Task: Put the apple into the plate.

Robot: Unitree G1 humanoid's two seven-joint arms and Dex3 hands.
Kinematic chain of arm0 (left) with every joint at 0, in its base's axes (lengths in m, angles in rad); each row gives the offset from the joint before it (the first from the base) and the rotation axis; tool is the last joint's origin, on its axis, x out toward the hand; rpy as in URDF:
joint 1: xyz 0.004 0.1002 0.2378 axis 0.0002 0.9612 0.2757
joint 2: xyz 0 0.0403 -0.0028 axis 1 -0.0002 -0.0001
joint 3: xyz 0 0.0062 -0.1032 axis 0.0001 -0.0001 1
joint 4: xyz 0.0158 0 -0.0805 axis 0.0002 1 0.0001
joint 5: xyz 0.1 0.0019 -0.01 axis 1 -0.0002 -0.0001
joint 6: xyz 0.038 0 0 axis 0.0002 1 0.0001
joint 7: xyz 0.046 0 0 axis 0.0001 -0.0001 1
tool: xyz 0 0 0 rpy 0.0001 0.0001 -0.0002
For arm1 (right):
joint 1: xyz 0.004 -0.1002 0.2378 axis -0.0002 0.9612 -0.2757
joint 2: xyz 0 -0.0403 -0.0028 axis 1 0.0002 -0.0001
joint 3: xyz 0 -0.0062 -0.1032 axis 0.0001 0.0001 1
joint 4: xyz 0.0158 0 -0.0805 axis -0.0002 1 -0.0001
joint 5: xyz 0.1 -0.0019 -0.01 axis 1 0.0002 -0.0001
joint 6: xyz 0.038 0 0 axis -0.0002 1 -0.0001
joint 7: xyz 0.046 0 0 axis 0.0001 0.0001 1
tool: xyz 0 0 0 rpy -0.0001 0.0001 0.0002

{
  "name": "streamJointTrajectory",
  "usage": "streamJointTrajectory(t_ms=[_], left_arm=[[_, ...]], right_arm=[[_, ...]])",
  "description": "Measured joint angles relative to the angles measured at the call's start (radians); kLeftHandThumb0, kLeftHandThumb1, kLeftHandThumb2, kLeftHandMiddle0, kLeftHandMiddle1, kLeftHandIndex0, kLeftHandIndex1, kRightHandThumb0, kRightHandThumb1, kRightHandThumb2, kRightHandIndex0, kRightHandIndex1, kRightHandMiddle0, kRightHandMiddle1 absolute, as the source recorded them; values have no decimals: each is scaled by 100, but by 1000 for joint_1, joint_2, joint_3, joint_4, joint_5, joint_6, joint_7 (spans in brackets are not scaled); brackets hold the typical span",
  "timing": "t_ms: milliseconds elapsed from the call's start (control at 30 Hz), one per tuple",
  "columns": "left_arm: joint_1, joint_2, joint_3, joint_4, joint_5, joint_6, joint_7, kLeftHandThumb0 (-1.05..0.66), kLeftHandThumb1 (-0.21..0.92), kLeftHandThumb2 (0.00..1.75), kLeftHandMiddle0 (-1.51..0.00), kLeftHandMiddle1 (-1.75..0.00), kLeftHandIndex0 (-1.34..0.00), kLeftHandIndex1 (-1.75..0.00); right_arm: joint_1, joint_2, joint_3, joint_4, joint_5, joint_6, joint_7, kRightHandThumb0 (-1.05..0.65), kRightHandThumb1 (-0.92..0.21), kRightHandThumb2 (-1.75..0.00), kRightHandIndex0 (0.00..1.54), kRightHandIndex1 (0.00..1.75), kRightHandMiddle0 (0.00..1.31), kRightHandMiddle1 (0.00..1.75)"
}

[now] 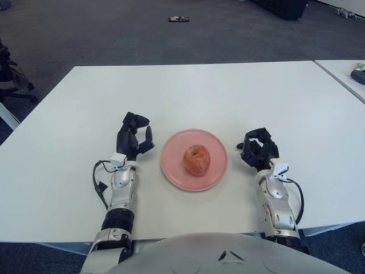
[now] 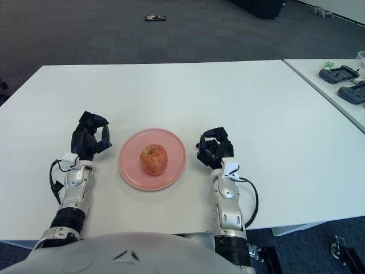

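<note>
A red-yellow apple [image 1: 197, 160] sits upright in the middle of a pink plate [image 1: 174, 173] on the white table [image 1: 188, 91]. My left hand [image 1: 134, 136] shows just left of the plate, fingers curled and holding nothing. My right hand [image 1: 258, 147] shows just right of the plate, fingers curled and holding nothing. Neither hand touches the apple or the plate.
A second white table [image 2: 336, 91] stands at the right with dark controllers [image 2: 341, 74] on it. An office chair [image 1: 11, 77] shows at the far left. A small dark object [image 1: 178, 19] lies on the carpet beyond the table.
</note>
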Motion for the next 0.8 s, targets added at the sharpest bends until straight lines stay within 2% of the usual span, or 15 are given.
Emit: streamJointTrajectory(t_ms=[300,500,800], left_arm=[[11,-2,-13,-14,6,22,-14,-44,43,119,-90,-175,-52,-175],[27,-5,-20,-36,8,62,-14,-45,43,119,-90,-175,-52,-175],[37,-17,-19,-53,20,80,-2,-45,42,120,-89,-175,-53,-175]], right_arm=[[-1,-2,0,7,0,0,8,-40,-58,-99,62,139,40,175],[-1,-3,0,12,0,-1,8,-40,-60,-97,62,138,39,175],[-1,-5,1,13,1,-20,18,-40,-58,-99,64,136,40,175]])
